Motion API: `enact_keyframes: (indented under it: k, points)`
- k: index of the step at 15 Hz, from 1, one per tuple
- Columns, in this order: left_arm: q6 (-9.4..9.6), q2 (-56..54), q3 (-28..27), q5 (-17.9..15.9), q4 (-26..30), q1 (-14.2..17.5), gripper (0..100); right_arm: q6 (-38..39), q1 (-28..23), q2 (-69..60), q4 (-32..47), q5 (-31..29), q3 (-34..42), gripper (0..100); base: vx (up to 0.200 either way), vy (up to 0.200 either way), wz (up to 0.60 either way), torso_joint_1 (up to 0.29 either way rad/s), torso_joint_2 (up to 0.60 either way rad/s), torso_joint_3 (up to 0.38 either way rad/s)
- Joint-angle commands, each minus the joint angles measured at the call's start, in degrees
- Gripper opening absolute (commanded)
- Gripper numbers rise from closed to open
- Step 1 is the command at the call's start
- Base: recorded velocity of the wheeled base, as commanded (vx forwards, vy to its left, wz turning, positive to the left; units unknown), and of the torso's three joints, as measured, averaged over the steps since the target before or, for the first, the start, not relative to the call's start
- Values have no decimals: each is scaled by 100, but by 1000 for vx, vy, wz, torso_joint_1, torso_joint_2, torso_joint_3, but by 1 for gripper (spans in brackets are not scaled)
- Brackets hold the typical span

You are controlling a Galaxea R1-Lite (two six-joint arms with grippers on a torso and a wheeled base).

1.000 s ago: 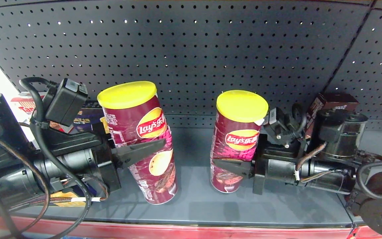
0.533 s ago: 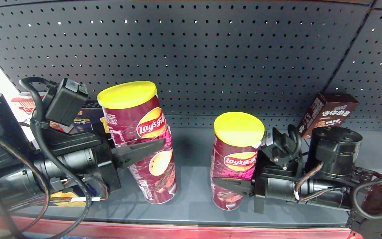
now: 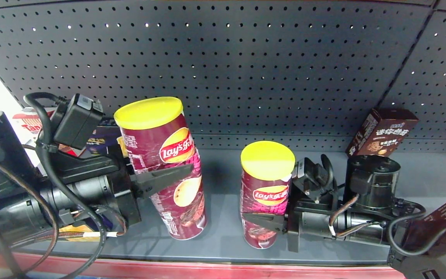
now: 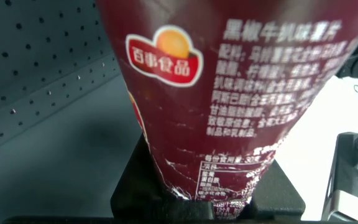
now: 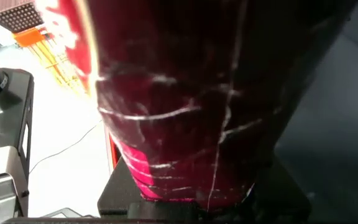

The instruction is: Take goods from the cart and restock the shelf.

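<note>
Chip cans, two, maroon with yellow lids, each in a gripper over the shelf (image 3: pixel 223 186).

Head view:
- left can (image 3: pixel 157 155): pinched at mid-body by the left gripper (image 3: pixel 167 175), one finger across its front. It is tilted, lid toward the robot's left, and its base is at or just above the shelf deck; whether it touches cannot be told.
- right can (image 3: pixel 266 182): clamped low on its body by the right gripper (image 3: pixel 265 221). It is near upright, with its base close to the shelf's front edge and well apart from the left can.
- Also here: pegboard back panel (image 3: pixel 223 58); brown box (image 3: pixel 381 131) leaning at the back right; flat boxes (image 3: pixel 27 122) at the far left behind the left arm.

Left wrist view:
- left can (image 4: pixel 229 93): its printed wall sits between the jaws, with the grip closed on it and the shelf deck and pegboard beyond.

Right wrist view:
- right can (image 5: pixel 197 112): its dark wall is seated deep between the jaws, which are closed on it.

Step in hand, as judged: setting the right can down.
- Level the left can before its later release, so its base lands flat.
- Release the right can where it stands.
- Spread the fingers only once its base is fully seated.
- Draw the right arm straight back along its own line, so a finger does not topple a can.
</note>
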Motion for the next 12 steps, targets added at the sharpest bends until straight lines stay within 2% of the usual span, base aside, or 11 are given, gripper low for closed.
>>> enact_keyframes:
  k: [1, 2, 3, 8, 12]
  points:
    - [-10, 1, 115, -3, -99, 1, 0, -2, 2, 87, 15, -2, 14, 0, 0, 0, 0, 0, 0, 0]
    - [-19, 1, 194, -3, -178, 1, 0, -10, 2, 79, 15, -20, 32, 0, 0, 0, 0, 0, 0, 0]
    - [-19, -8, 194, -11, -178, 1, 0, -10, 11, 70, 15, -37, 58, 100, 0, 0, 0, 0, 0, 0]
    - [-28, -8, 142, -3, -178, 1, 0, -2, 11, -238, 15, -318, 146, 100, 0, 0, 0, 0, 0, 0]
    - [-28, 1, 115, -11, -178, 1, 0, 7, -77, -1275, 68, -468, 761, 100, 0, 0, 0, 0, 0, 0]
